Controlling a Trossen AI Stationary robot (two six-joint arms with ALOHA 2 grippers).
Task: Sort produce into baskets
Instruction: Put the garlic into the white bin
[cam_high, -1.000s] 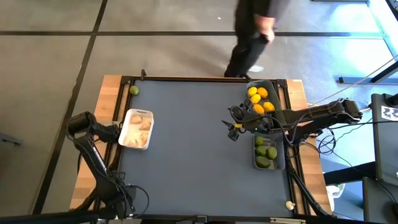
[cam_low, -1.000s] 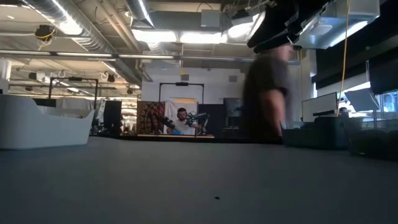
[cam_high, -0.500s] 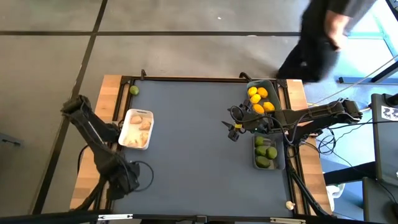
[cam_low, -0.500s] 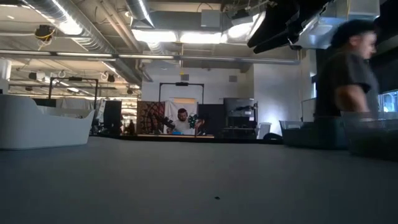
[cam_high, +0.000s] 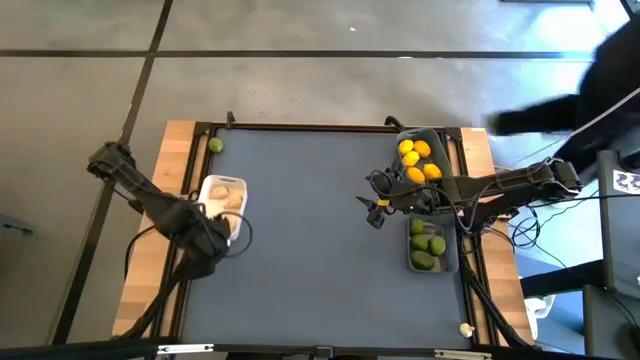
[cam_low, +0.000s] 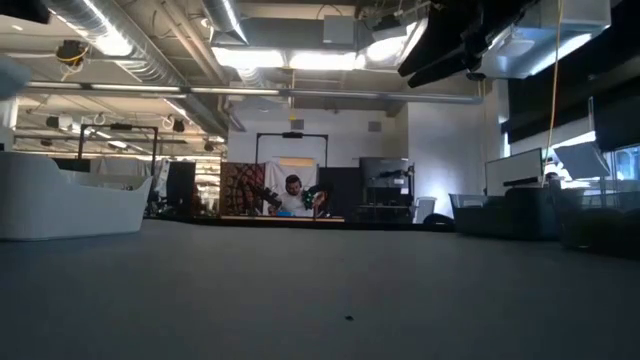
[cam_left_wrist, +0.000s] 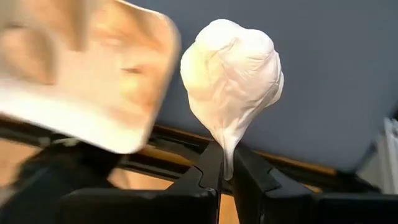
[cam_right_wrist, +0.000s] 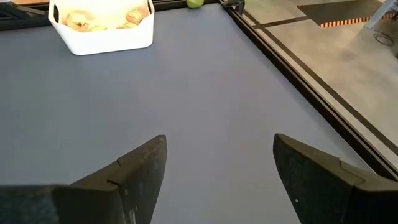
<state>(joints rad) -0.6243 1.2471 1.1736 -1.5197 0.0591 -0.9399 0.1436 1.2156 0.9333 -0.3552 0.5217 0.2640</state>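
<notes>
My left gripper (cam_high: 212, 238) is at the near end of the white basket (cam_high: 220, 205), which holds garlic bulbs. It is shut on an off-white garlic bulb (cam_left_wrist: 231, 74); the gripper hides the bulb in the high view. My right gripper (cam_high: 375, 210) is open and empty above the mat, left of the two right-hand baskets. The dark grey basket (cam_high: 420, 160) holds lemons. The basket nearer the front (cam_high: 432, 245) holds limes. One lime (cam_high: 215, 145) lies on the mat at the far left corner. My left gripper pinches the garlic bulb by its thin stem tip (cam_left_wrist: 225, 158) between its two fingers (cam_left_wrist: 205, 171). The round body stands out beyond the fingertips. The bulb is lifted clear, over the mat's left edge beside the white basket (cam_left_wrist: 81, 74).
A small off-white piece (cam_high: 466, 328) lies on the mat at the near right corner. The mat's middle (cam_high: 310, 240) is bare. A person (cam_high: 600, 90) is beyond the table's far right corner. The white basket also shows in the right wrist view (cam_right_wrist: 102, 28).
My left gripper has gone from the table's near left corner toward the far edge, up to the white basket's near end, while the arm's elbow swung out to the left. The person has walked along the far side toward the right.
</notes>
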